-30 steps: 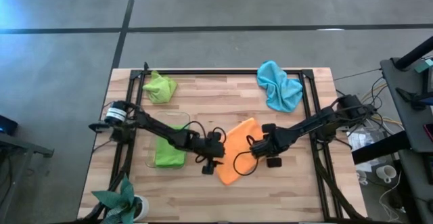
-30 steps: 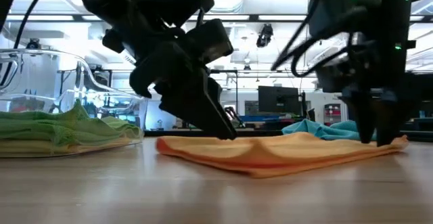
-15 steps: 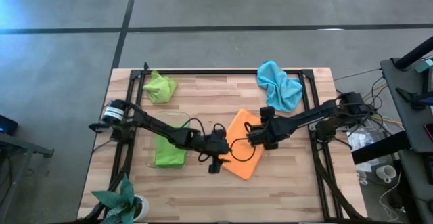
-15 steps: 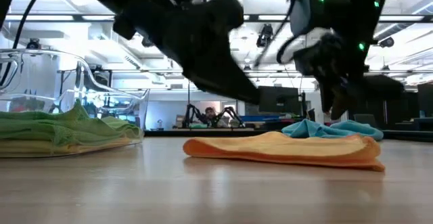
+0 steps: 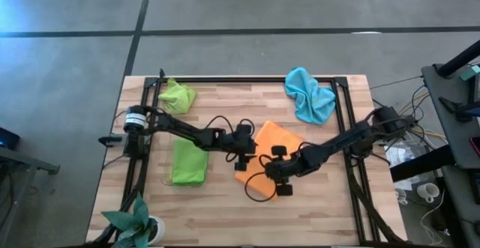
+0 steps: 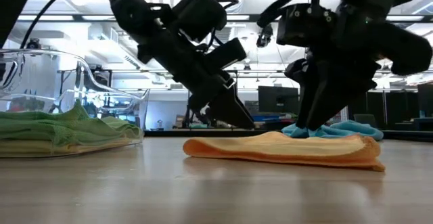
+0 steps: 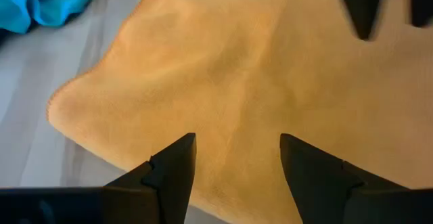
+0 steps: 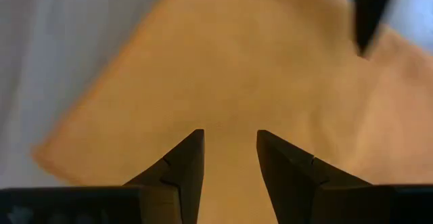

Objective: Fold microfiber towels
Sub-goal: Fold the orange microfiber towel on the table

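The orange towel point(image 5: 278, 138) lies folded on the table's middle, also seen in the low view point(image 6: 284, 149). My left gripper point(image 5: 250, 158) is at its left side, open, fingertips just above the cloth point(image 7: 223, 68). My right gripper point(image 5: 271, 170) is at the towel's near side, open, pointing steeply down over it point(image 8: 223, 61). A crumpled lime green towel point(image 5: 178, 96) lies at the far left and a crumpled light blue towel point(image 5: 309, 95) at the far right. A folded green towel point(image 5: 187, 165) lies in a clear container point(image 6: 81, 82).
A black frame point(image 5: 247, 79) runs round the table's working area. A potted plant point(image 5: 135, 222) stands at the near left corner. Bare wood shows along the near edge point(image 5: 300, 218). Loose black cables point(image 5: 259, 189) loop beside both grippers.
The orange towel, stretched long a second ago, now lies shorter and doubled over. My left gripper has gone from its near-left end toward the table's far edge. My right gripper swung to the far side, then came back to the near side, tipping steeply down.
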